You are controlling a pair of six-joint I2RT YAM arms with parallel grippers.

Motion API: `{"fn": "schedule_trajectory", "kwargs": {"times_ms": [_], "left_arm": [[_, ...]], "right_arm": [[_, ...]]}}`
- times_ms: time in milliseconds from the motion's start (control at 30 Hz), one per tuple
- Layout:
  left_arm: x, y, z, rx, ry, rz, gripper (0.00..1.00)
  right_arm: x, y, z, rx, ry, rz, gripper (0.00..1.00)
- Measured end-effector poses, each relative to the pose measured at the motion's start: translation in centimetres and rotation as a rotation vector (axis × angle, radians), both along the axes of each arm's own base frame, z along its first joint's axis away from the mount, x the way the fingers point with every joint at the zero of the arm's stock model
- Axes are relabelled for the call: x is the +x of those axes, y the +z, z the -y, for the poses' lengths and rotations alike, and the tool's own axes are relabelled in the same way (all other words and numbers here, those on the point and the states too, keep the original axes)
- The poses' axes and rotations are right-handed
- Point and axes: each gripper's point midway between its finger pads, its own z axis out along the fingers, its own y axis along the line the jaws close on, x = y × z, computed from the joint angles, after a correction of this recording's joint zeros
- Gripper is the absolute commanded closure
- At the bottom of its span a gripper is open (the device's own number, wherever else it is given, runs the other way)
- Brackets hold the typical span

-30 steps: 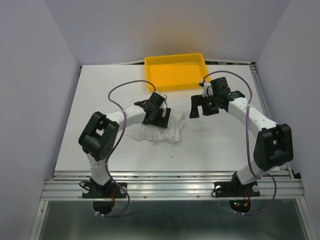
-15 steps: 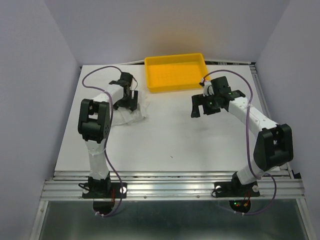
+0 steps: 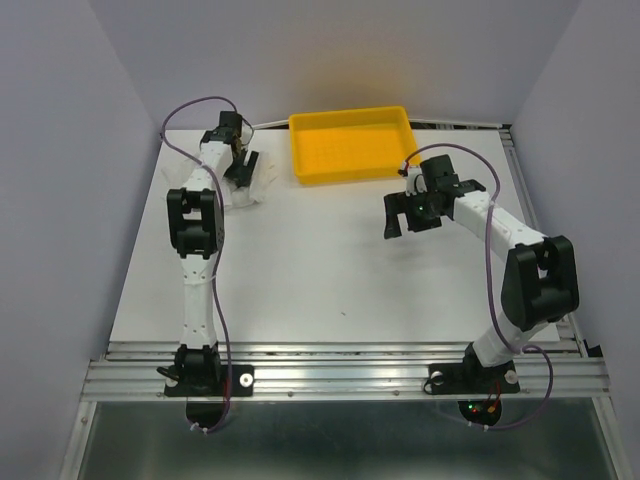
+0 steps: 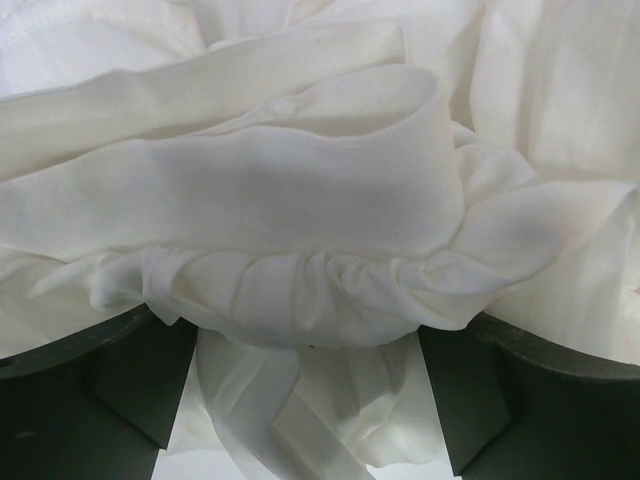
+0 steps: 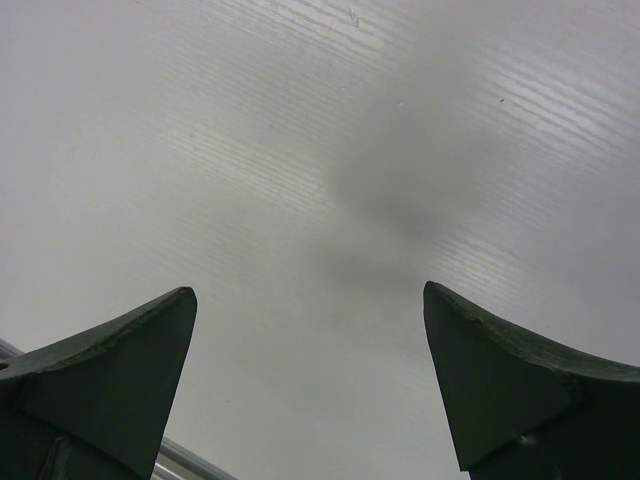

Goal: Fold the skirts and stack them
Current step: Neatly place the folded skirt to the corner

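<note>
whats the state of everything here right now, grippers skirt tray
skirt: crumpled in a bundle, not folded, at the far left of the table
left gripper: open, fingers wide, skirt bunched between them
right gripper: open, nothing between its fingers, over the table
tray: upright, empty

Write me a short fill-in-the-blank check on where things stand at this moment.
1. Seen from above, the crumpled skirt lies to the ____ of the yellow tray.
2. The fabric bunched between the fingers of the left hand is coloured ____.
3. The right hand hangs over bare table with its fingers ____.
Missing words: left; white; open.
</note>
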Motion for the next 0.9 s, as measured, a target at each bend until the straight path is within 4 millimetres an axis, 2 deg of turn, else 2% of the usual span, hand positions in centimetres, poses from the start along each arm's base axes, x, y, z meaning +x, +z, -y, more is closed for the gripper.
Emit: {"fn": "schedule_trajectory", "kwargs": {"times_ms": [300,700,900], "left_arm": [[5.3,0.3,0.1,-0.012,-0.04,0.157,0.02],[9.7,1.4,-0.3,0.016,-0.082,0.321,0.01],[11.9,3.1,0.3,0.003,-0.131,0.429,0.02]], "right_arm": [[0.6,-0.4,0.5,-0.004,-0.012,-0.009,0.0],[0.5,-1.1,0.3,0.007,-0.01,-0.035,0.0],[0.4,-1.0,0.1,0.015,-0.006,-0.036,0.0]]}}
